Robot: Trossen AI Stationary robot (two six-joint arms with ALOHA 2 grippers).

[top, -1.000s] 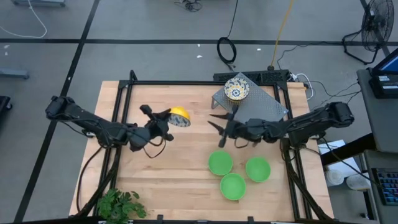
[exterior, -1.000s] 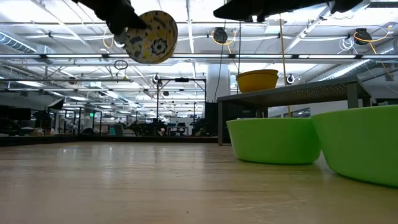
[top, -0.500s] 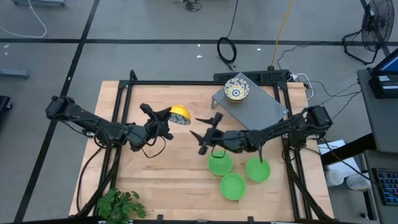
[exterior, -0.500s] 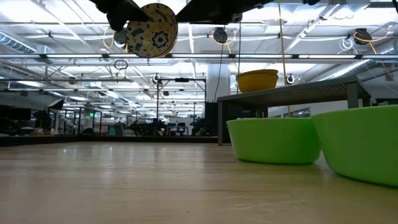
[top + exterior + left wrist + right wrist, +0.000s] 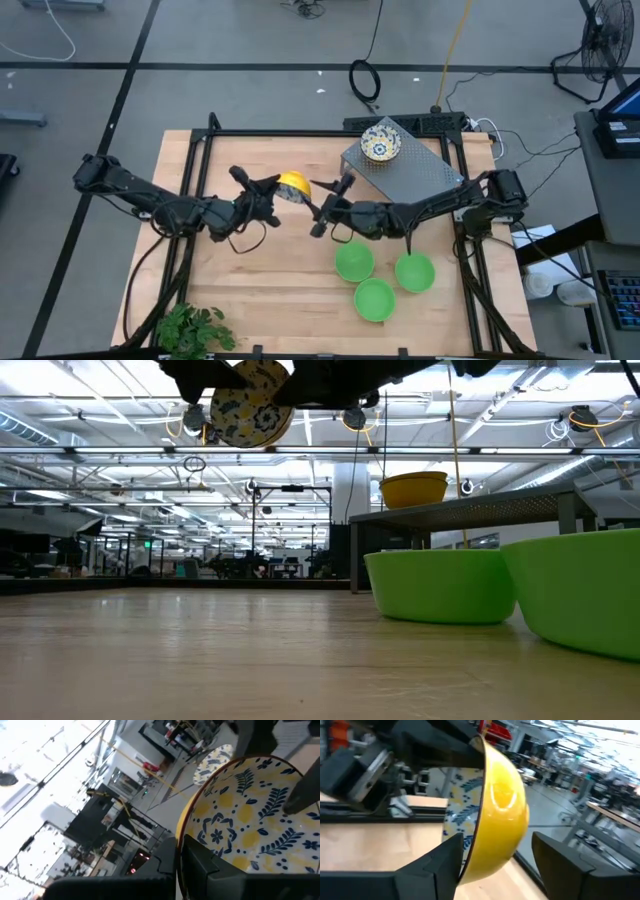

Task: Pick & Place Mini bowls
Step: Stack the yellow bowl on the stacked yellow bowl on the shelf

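Midway, judging by the layout: one patterned mini bowl (image 5: 381, 146) already up on the grey perforated rack (image 5: 415, 178), upright and empty, nothing else on the rack. Second patterned bowl (image 5: 292, 185) aloft above the wooden table (image 5: 200, 290), tipped on edge, yellow outside toward the right arm, rim pinched by the left gripper (image 5: 268, 191) with one finger inside the floral face. Right gripper (image 5: 328, 205) just beside it, fingers spread wide to either side of the yellow shell in the right wrist view, not yet closed; looks like a handover between arms, likely bound for the rack. Three green bowls (image 5: 354, 262) clustered on the table near the front right, close together, all empty and apparently untouched. Only two patterned bowls visible. Left to do, probably: completing the transfer, placing this bowl, then the greens
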